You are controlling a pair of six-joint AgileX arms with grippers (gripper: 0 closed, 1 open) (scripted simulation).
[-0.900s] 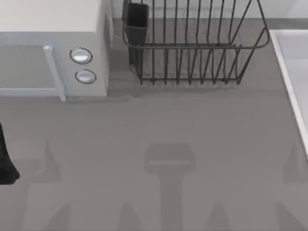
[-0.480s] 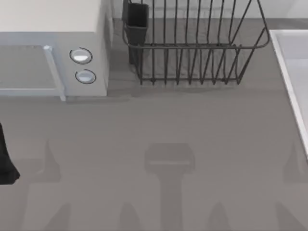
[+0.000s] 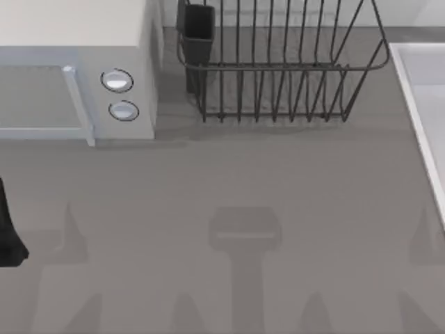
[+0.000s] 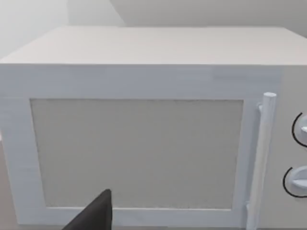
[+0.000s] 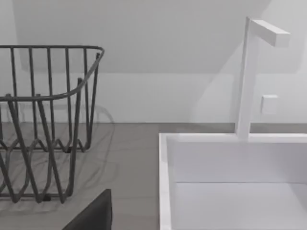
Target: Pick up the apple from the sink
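Your sink (image 3: pixel 421 111) sits at the table's (image 3: pixel 278 174) right edge, its pale rim running front to back along that side; in the right wrist view the basin (image 5: pixel 230 191) lies beside the dark wire dish rack (image 5: pixel 43 124), with a white faucet (image 5: pixel 249 76) standing at its far rim. Where the apple lies you cannot tell. Your left arm (image 3: pixel 8 229) is at the left edge, facing the microwave (image 4: pixel 144 120). Neither set of jaws reveals its state.

A rendered kitchen counter — microwave (image 3: pixel 76 69), wire dish rack (image 3: pixel 278 69), sink (image 5: pixel 230 182) with faucet (image 5: pixel 252 72)
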